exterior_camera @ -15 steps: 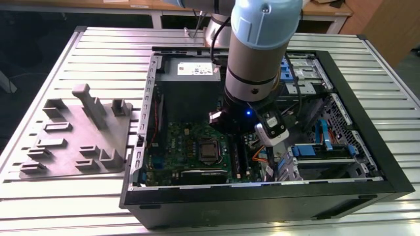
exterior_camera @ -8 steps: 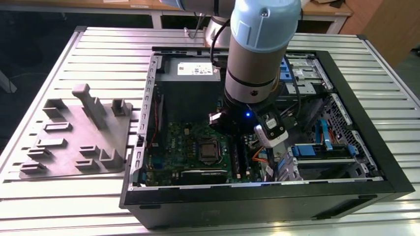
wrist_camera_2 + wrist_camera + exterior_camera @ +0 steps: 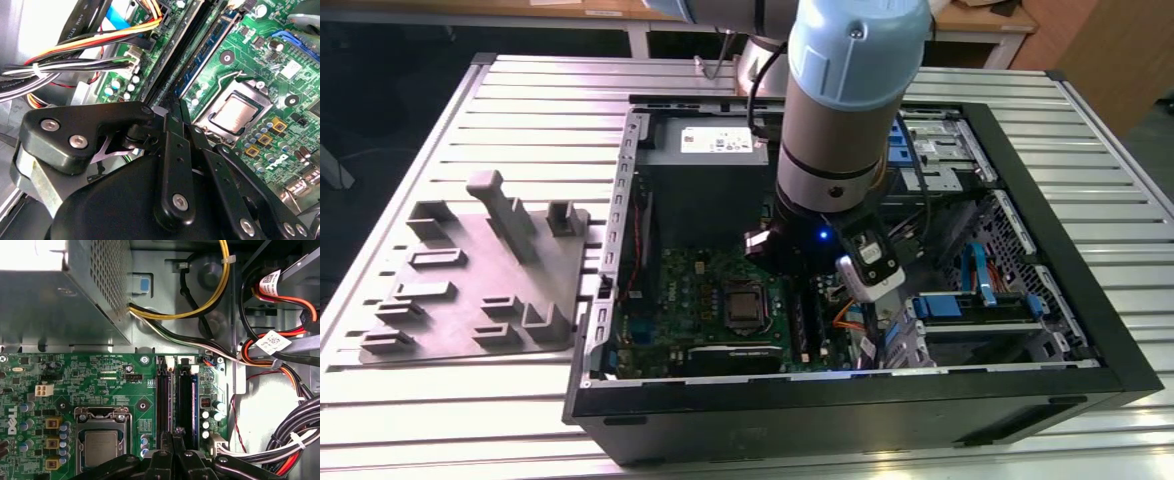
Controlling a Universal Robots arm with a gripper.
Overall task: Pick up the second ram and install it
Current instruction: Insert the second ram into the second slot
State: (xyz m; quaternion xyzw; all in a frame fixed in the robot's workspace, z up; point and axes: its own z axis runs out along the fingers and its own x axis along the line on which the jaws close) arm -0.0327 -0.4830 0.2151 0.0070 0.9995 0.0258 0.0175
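One arm reaches down into one open black computer case (image 3: 854,395) lying on the ribbed metal bench (image 3: 520,110). In the first wrist view the black, jointed gripper (image 3: 172,437) has its fingertips drawn together, narrow, at the near end of the slots (image 3: 186,405). A thin dark strip standing on edge between two long black slots appears to be the second ram (image 3: 170,400), seated in the green motherboard (image 3: 90,377); whether the tips pinch it I cannot tell. One square metal-capped processor (image 3: 101,450) sits beside them. One grey moulded fixture plate (image 3: 474,275) lies beside the case.
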